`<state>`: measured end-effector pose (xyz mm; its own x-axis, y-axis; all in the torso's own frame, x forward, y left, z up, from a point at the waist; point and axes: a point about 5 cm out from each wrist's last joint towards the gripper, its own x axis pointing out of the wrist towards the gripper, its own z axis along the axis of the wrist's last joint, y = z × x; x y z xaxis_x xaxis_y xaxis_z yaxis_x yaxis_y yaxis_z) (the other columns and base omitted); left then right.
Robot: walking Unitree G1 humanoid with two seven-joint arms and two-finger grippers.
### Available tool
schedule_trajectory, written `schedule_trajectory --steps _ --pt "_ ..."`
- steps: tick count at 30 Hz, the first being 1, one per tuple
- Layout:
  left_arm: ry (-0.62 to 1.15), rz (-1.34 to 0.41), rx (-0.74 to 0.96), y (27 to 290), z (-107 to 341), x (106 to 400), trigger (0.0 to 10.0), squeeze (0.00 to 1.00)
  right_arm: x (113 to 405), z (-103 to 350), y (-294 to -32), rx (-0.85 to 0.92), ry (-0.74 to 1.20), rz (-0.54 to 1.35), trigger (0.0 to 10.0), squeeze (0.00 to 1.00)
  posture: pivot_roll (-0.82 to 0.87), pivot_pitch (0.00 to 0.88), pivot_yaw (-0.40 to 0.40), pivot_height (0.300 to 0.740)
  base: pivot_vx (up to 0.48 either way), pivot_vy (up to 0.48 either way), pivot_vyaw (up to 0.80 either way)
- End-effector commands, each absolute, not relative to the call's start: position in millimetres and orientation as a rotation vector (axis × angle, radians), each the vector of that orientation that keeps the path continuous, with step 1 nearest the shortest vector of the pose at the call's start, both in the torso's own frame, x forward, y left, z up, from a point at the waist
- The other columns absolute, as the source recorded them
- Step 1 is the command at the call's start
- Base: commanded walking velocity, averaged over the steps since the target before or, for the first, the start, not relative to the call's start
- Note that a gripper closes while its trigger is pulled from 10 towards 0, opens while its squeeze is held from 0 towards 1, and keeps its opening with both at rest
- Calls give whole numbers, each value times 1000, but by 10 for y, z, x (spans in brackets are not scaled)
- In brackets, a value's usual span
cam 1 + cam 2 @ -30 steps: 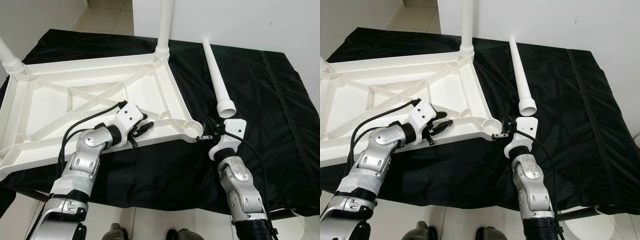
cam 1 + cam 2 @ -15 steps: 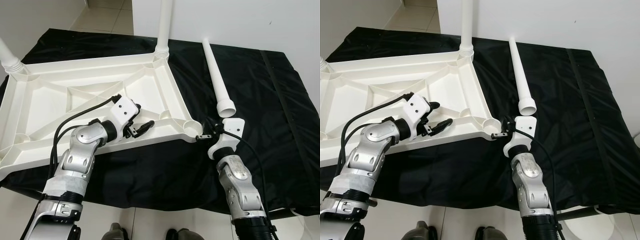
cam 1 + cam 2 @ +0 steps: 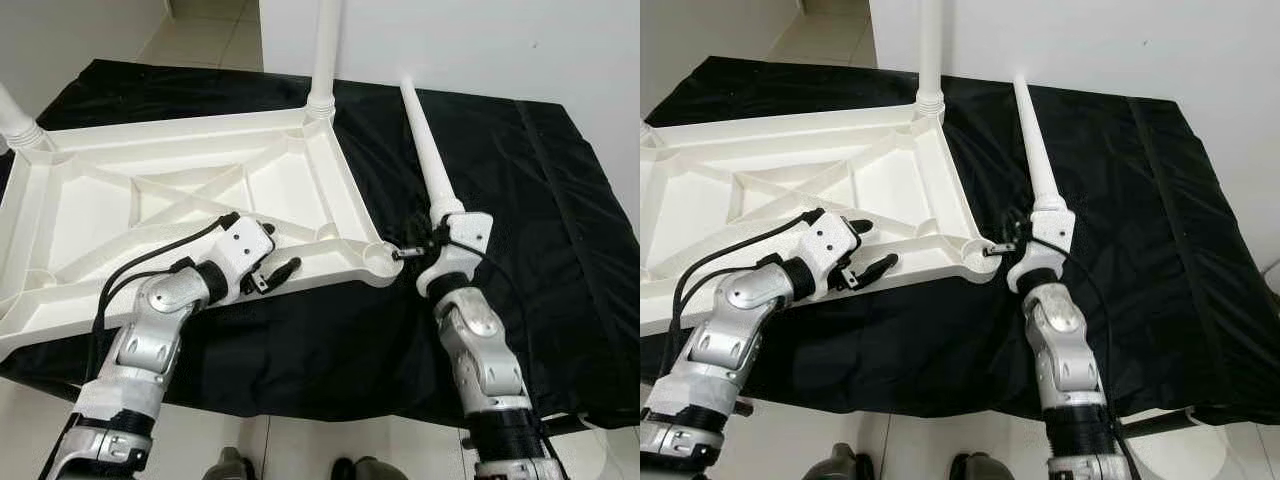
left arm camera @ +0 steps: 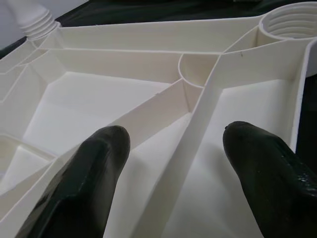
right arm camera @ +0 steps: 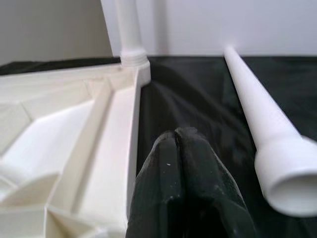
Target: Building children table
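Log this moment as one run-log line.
left end effector: open over tabletop underside | right end effector: shut beside empty socket | loose leg: on cloth

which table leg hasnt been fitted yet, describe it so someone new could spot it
Start at the black cloth with the upturned white tabletop on it. Beside the tabletop's right edge, just ahead of the right gripper, lies the loose leg. It is a tapered white tube lying flat on the cloth, whereas the fitted leg stands upright in its corner socket.
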<state>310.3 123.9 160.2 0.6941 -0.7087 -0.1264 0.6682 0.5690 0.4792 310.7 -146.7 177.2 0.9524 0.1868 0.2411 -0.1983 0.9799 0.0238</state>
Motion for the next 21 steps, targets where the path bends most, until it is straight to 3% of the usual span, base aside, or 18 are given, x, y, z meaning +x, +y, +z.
schedule_trajectory --steps 1,10,11,21 --pt "21 -875 537 1159 1357 3018 10000 0 3114 1730 -1483 47 -226 197 10000 0 57 112 -37 740 0 0 0" --pt "31 -905 468 881 1265 2899 10000 0 3179 1824 -1502 32 -265 197 10000 0 85 101 5 740 0 0 0" --pt "37 -937 421 709 1216 2790 10000 0 3214 1885 -1512 9 -280 183 10000 0 85 99 33 740 0 0 0" --pt "34 -992 417 542 1228 2659 10000 0 3354 2016 -1530 -29 -294 137 10000 0 100 88 83 740 0 0 0"
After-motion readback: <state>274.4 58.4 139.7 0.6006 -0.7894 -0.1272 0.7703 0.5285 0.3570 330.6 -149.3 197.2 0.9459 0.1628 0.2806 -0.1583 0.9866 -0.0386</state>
